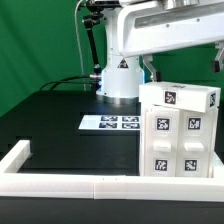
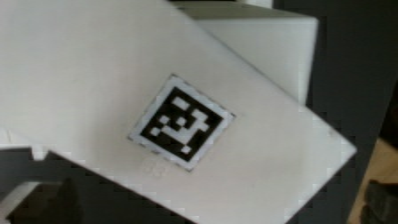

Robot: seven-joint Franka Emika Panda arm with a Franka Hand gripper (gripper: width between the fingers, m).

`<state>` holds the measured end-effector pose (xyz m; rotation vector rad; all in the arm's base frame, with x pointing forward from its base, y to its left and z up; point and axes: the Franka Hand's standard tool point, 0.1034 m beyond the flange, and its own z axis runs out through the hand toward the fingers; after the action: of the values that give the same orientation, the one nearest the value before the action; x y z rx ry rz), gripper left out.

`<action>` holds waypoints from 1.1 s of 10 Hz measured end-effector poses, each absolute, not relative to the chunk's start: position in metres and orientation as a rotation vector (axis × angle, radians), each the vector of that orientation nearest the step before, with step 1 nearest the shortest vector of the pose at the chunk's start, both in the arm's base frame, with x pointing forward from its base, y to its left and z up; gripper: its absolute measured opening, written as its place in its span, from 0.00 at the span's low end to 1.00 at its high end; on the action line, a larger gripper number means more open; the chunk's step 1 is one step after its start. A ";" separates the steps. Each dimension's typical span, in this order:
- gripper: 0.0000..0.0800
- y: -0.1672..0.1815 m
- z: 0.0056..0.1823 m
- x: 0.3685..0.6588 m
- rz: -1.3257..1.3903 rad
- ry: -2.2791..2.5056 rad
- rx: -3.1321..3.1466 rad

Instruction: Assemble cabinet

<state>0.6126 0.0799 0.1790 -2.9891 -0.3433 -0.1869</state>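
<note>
The white robot arm [image 1: 150, 35] reaches over the large white plastic tagged cabinet [image 1: 178, 128]. Its gripper [image 1: 148, 70] seems to sit just behind the cabinet's top; the fingers are wide apart.

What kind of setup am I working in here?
Likely a robotics lab test bench: a green backdrop curtain, a black table edged by white rails, and tags on the cabinet and marker board.

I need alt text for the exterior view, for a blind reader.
A large white cabinet with square black-and-white tags stands at the exterior view's right on a black table. The marker board lies before the robot's white base.
</note>
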 end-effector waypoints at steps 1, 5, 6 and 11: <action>1.00 0.079 0.177 0.612 -0.186 -0.546 -2.979; 1.00 0.077 0.168 0.606 -0.156 -0.964 -2.902; 1.00 0.076 0.164 0.603 -0.149 -0.998 -2.893; 0.84 0.068 0.154 0.597 -0.142 -0.945 -2.915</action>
<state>0.5968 0.0683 0.1540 -2.9152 -0.9452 -0.1418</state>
